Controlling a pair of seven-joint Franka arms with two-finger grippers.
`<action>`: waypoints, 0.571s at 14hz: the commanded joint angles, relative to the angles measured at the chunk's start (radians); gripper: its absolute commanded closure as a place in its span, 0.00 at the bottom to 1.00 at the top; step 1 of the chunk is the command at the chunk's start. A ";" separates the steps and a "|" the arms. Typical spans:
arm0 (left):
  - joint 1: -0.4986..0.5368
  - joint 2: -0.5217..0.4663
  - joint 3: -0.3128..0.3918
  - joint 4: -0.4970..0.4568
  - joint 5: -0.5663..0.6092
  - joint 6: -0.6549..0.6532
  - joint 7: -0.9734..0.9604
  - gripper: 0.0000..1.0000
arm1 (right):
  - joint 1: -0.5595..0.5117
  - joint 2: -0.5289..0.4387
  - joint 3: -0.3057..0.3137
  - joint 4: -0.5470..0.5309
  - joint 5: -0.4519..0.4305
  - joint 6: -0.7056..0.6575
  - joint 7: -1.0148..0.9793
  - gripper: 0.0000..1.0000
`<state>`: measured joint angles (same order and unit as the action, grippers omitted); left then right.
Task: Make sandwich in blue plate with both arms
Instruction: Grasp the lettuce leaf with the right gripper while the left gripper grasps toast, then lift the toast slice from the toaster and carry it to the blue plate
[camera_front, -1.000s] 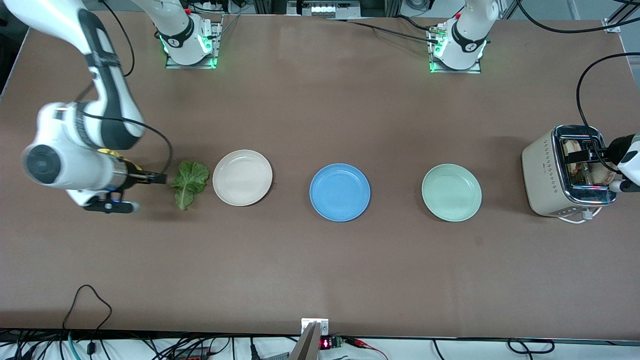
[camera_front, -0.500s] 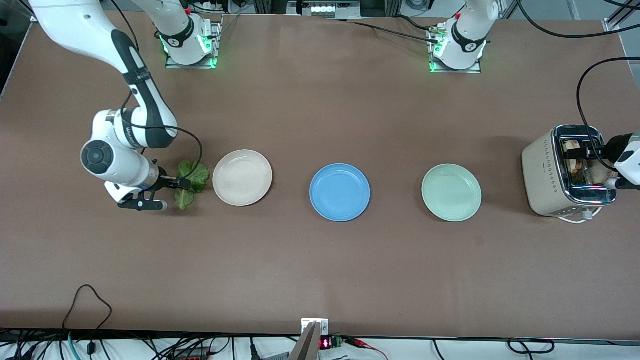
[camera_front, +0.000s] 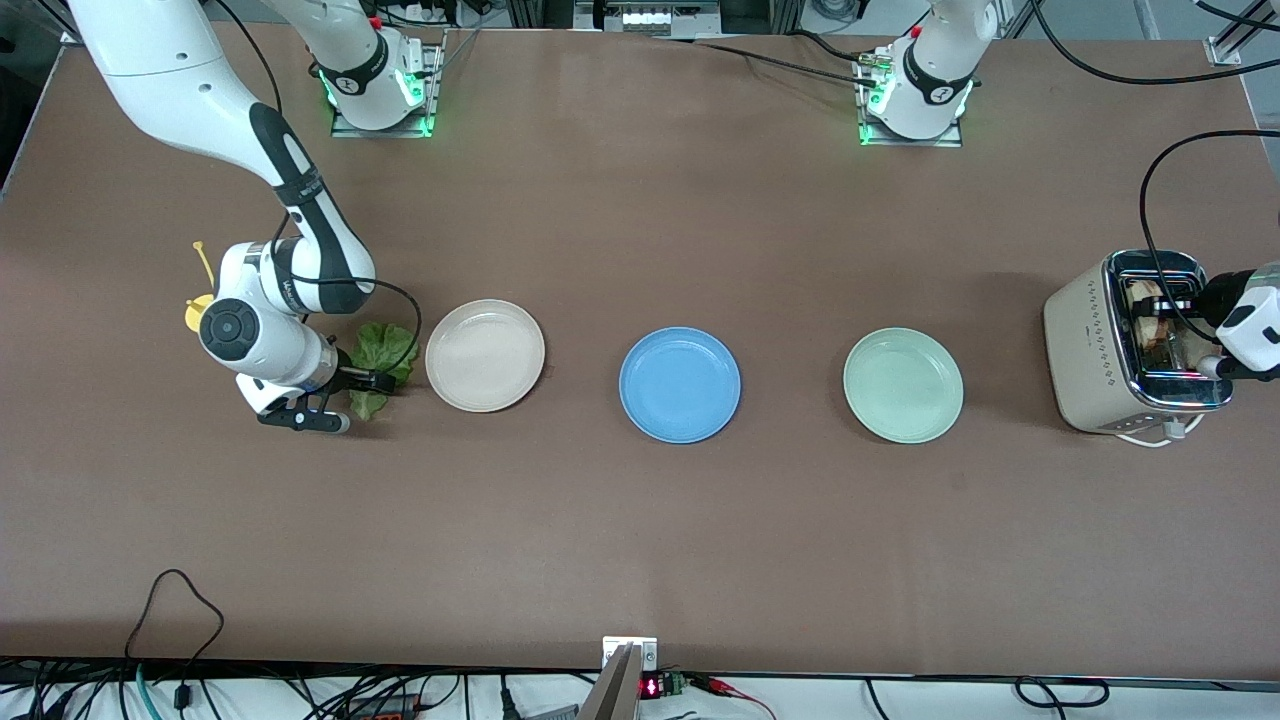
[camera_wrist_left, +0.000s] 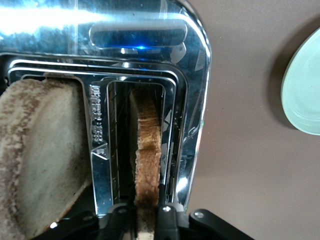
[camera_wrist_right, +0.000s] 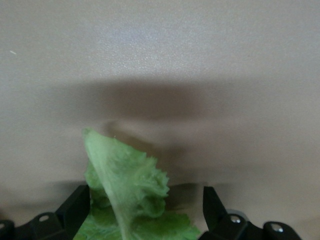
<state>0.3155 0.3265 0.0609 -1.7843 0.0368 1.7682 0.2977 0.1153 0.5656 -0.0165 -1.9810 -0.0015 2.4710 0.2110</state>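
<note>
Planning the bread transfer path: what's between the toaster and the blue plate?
Front view: only the mint-green plate sits between the toaster and the blue plate; otherwise bare tabletop.

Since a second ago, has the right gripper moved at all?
Yes. The right gripper has moved toward the cream plate, which stays put; its open jaws now straddle the lettuce leaf beside that plate.

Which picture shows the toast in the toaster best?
The left wrist view: the toast stands on edge in the toaster slot, pinched by the shut left gripper. The front view shows the toaster small, the toast a brown patch partly hidden. The right wrist view shows only lettuce between the open right gripper.
</note>
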 joint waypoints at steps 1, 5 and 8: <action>0.014 -0.026 -0.007 0.034 0.018 -0.053 0.021 0.99 | -0.003 0.016 0.001 0.004 0.008 0.019 0.011 0.37; 0.027 -0.046 -0.018 0.288 0.008 -0.307 0.046 0.99 | 0.004 0.019 0.001 0.005 0.008 0.014 0.007 0.96; 0.008 -0.047 -0.064 0.420 -0.020 -0.487 0.047 0.99 | 0.001 0.011 0.001 0.010 0.008 0.011 -0.005 1.00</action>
<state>0.3273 0.2597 0.0390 -1.4475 0.0329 1.3746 0.3256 0.1154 0.5667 -0.0175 -1.9753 -0.0009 2.4772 0.2145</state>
